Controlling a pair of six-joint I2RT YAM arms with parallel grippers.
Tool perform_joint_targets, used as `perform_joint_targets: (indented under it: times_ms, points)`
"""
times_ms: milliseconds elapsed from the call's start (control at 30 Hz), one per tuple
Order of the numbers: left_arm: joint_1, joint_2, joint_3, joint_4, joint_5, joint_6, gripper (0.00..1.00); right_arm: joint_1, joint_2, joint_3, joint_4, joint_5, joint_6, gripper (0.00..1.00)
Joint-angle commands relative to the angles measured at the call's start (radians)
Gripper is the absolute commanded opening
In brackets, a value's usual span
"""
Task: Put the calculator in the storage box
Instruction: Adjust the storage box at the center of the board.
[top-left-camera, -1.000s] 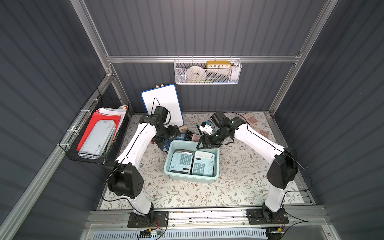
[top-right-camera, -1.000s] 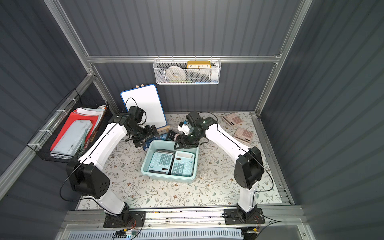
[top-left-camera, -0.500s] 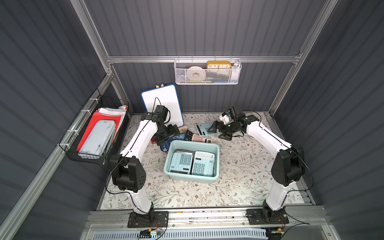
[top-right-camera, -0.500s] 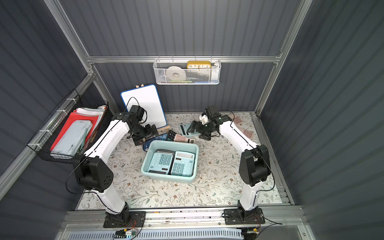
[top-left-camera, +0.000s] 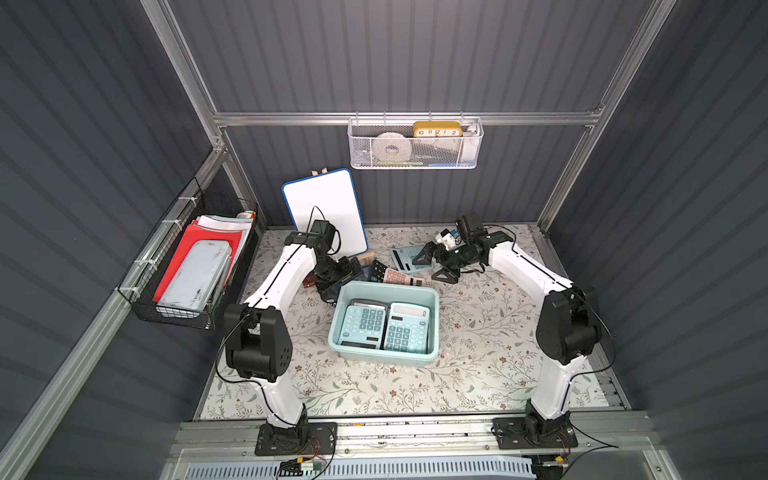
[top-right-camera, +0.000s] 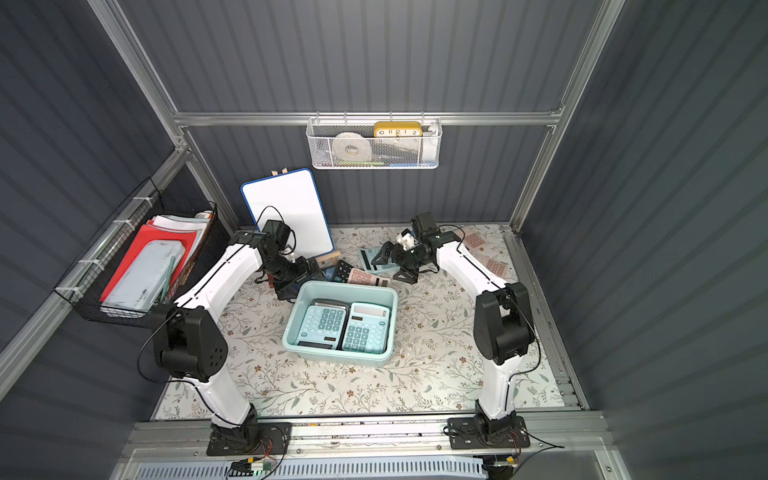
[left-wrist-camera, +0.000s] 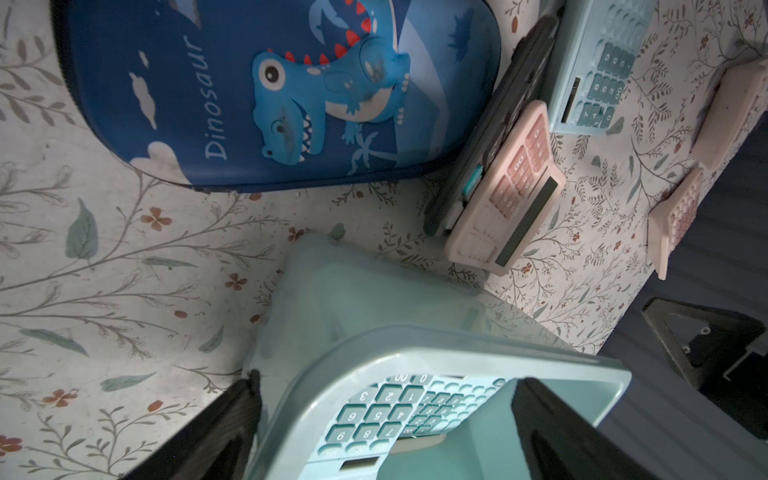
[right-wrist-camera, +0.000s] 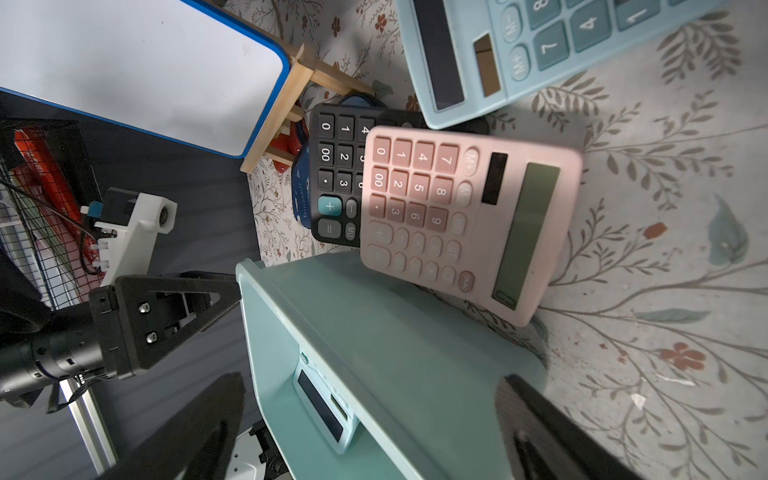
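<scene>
A dark, ribbed-panel enclosure is floored with a floral mat (top-left-camera: 478, 332), and the mint storage box (top-left-camera: 384, 358) is set at its middle. Two pale-blue calculators (top-left-camera: 362, 326) are already laid side by side in it, face up. Just behind its far wall three more are heaped: a pink calculator (right-wrist-camera: 465, 224) is propped at a tilt over a black calculator (right-wrist-camera: 336, 166), whose far corner is overlapped by a light-blue calculator (right-wrist-camera: 540, 50).

The right gripper (top-left-camera: 433, 267) is held above this heap, jaws spread wide and empty. The left gripper (top-left-camera: 340, 282) is likewise parted and empty, with the box's far-left corner straddled; contact cannot be told.

The pink calculator is judged the likeliest pick. It should prove light, rigid and smooth-shelled, and is best pinched across its long side edges, clear of keys and display. Propped as it is, it may slide when squeezed.

"Dinosaur" is read on the blue pencil case (left-wrist-camera: 266, 91), "M+" and "ON/AC" on pink keys, and "MU" and "00" on black ones. Numerals 10 to 2 are read on the yellow clock (top-left-camera: 437, 129) in the white mesh basket (top-left-camera: 473, 149).
</scene>
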Motion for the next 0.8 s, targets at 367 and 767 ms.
perform_joint_targets:
  times_ms: [367, 767]
  points:
    - [-0.111, -0.112, -0.046, -0.092, 0.089, -0.060, 0.99, -0.062, -0.060, -0.074, 0.014, 0.012, 0.051, 0.99]
    - [-0.084, 0.052, 0.260, -0.150, -0.154, -0.019, 0.99, -0.085, 0.031, 0.030, 0.085, -0.048, 0.123, 0.92]
